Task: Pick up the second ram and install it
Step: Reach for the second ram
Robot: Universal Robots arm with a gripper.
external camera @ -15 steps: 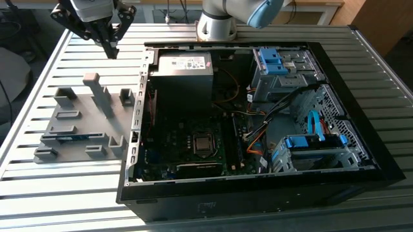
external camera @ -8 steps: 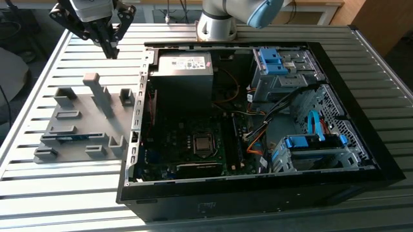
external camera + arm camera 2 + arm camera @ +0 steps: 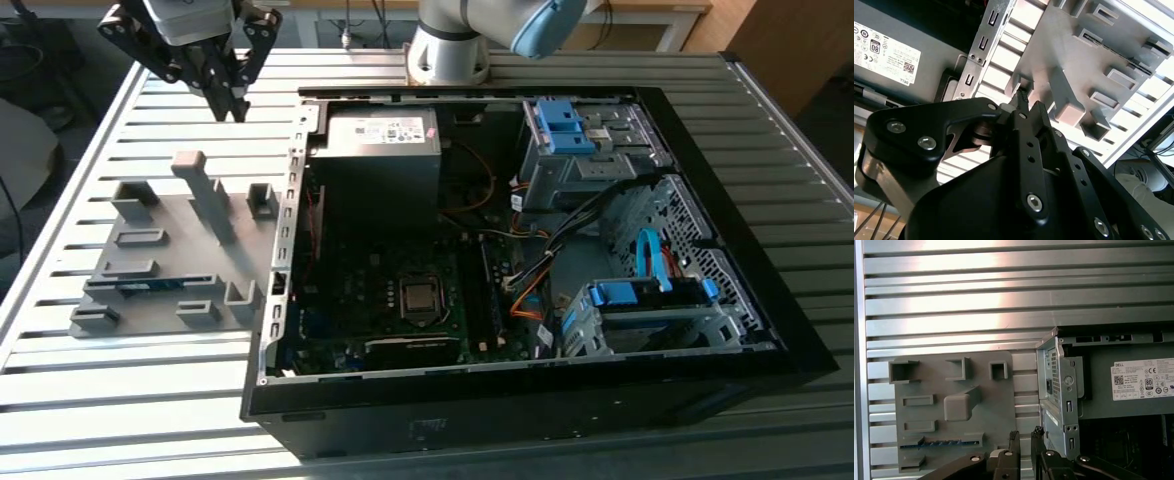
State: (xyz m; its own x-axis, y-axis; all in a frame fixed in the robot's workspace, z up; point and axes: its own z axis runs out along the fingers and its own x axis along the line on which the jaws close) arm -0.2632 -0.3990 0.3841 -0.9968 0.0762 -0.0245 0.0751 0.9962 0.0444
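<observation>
Hovering with our end effector slightly open and empty above the tabletop beside the open computer case, we see the second ram still seated in the gray rack, so pick and install remain.

The exterior view looks down from far; both wrist views look past the jaws at the gray rack and the desk.
</observation>
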